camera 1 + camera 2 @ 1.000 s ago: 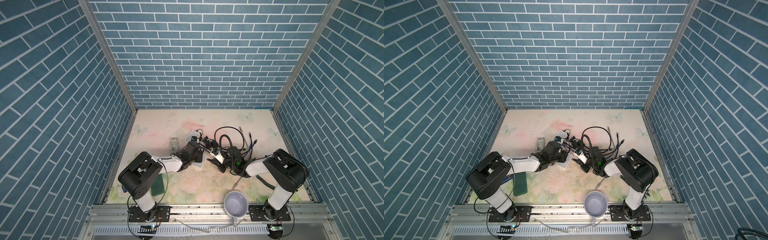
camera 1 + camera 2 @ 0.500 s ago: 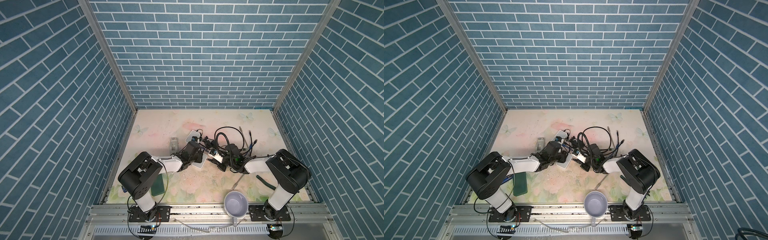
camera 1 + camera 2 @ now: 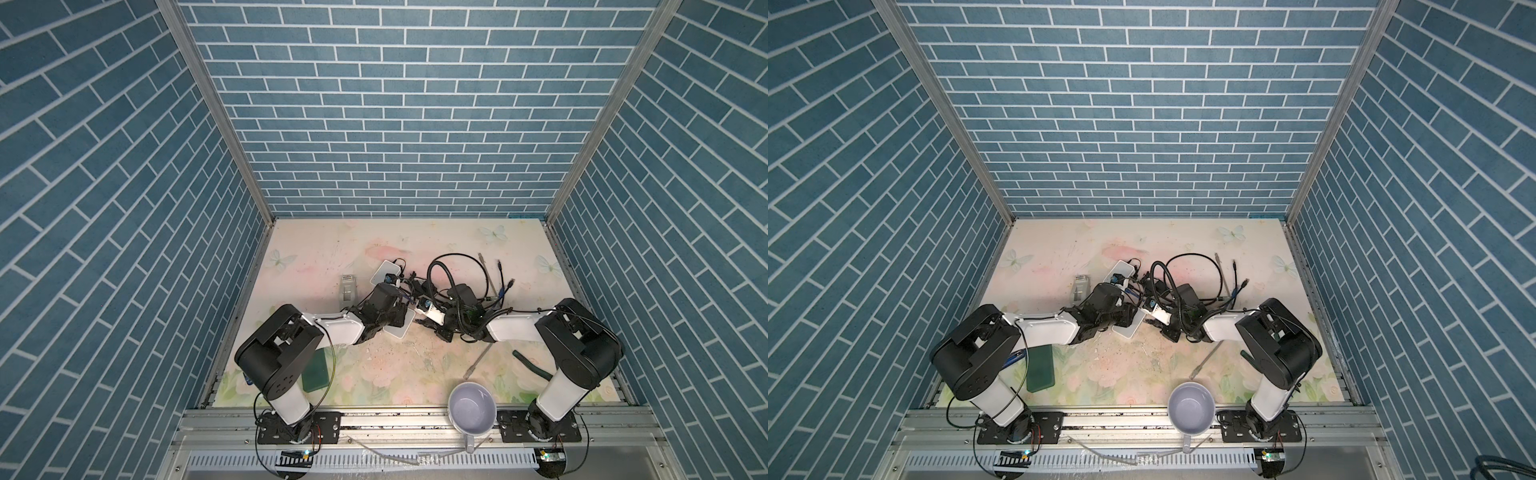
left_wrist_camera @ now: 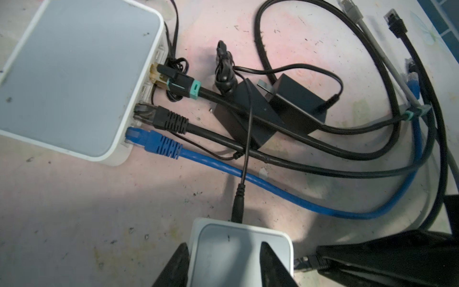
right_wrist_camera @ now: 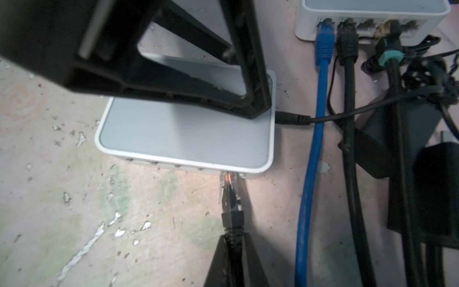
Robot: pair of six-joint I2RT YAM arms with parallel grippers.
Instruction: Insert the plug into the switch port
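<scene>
A small white switch (image 5: 183, 134) lies on the table, also visible in both top views (image 3: 400, 330) (image 3: 1128, 330). My left gripper (image 4: 223, 246) stands open over it, with one finger (image 4: 173, 266) beside the edge away from the ports and the other (image 5: 255, 109) resting on its top. My right gripper (image 5: 233, 238) is shut on the black boot of the plug (image 5: 229, 196). The plug's clear tip sits at the mouth of the end port, nearest the thin black power lead (image 5: 293, 119). How deep it sits is hidden.
A second white switch (image 4: 74, 74) lies further back with blue, black and teal-collared plugs in it. Black power adapters (image 4: 285, 109) and looped cables (image 3: 498, 274) crowd the middle right. A mug (image 3: 473, 409), a green block (image 3: 316, 370) and a grey metal piece (image 3: 348, 286) lie around.
My right gripper has turned a little, staying in the same place. The left arm has stayed in place on the switch.
</scene>
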